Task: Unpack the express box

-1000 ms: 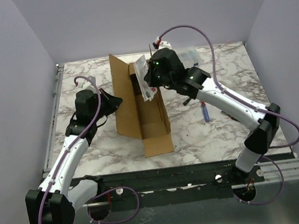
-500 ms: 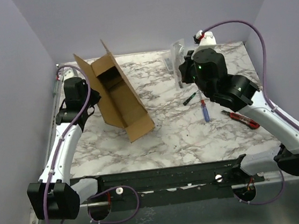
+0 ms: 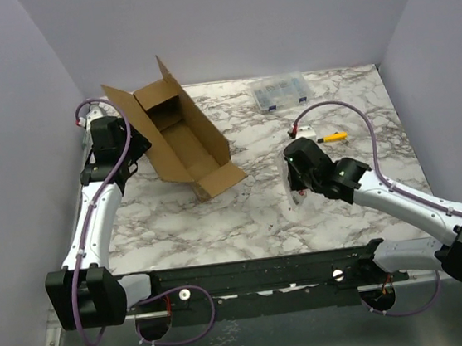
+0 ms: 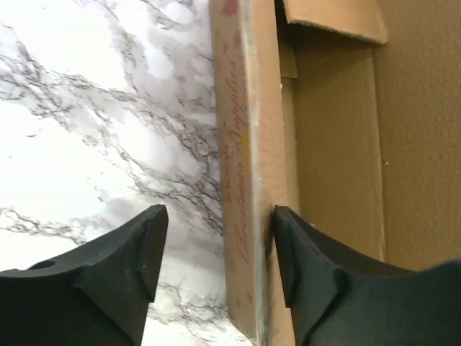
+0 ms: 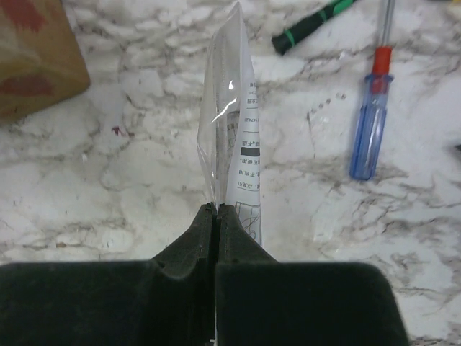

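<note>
The left pincer (image 4: 216,231) is spread astride the side wall of the express box (image 3: 179,141) near the far left corner of the surface (image 3: 220,224). The right pincer (image 5: 216,215) pinches a clear bag (image 5: 234,137) holding printed paper.

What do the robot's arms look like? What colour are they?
The left arm and right arm have smooth white links with chunky black joints. A purple cable loops along each. The jaws are matte black wedges.

Your left wrist view cuts the express box (image 4: 324,144) off at top, right and bottom. From above, you cannot make out what the organiser case (image 3: 282,92) holds. The bagged leaflet (image 5: 243,173) has print too small to read.
</note>
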Motion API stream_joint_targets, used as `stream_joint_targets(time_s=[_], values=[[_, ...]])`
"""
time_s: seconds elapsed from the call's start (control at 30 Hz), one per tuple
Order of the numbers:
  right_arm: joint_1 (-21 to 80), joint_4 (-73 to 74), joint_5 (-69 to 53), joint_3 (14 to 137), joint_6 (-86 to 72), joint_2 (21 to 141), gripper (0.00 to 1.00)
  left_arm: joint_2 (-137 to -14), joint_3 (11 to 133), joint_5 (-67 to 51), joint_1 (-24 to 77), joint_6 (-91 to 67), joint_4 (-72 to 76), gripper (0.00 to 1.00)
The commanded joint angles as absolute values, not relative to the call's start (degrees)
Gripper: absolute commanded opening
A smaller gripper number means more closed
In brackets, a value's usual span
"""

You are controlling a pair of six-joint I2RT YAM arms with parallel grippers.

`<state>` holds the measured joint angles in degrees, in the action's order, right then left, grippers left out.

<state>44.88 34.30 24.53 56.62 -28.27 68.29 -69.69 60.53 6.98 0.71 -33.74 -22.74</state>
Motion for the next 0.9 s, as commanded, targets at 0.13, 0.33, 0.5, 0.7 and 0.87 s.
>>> stream_joint_targets(time_s=[0.13,0.33,0.5,0.7,0.87], values=[[44.8,30.8,11.4,46.7,-34.6,63.6,0.02,-62.0,69.4,-1.5,0.5,-31.3,-26.2,0.84],[44.8,24.0,6.7,36.2,-40.1,60.6,0.21,-57.0,73.0,-20.6,0.5,-30.4,-22.8,0.89],[44.8,33.6,14.0,41.7,-39.0,59.6,0.65,-54.3,73.8,-37.4,2.8,-32.7,-13.4,0.89],[44.8,44.6,21.5,57.6,-30.1,51.4,0.88,-51.6,77.9,-40.8,10.9,-26.6,-12.5,0.89],[44.8,47.7,24.9,76.6,-20.9,48.2,0.98,-49.9,82.1,-38.6,12.4,-23.2,-12.4,0.89]])
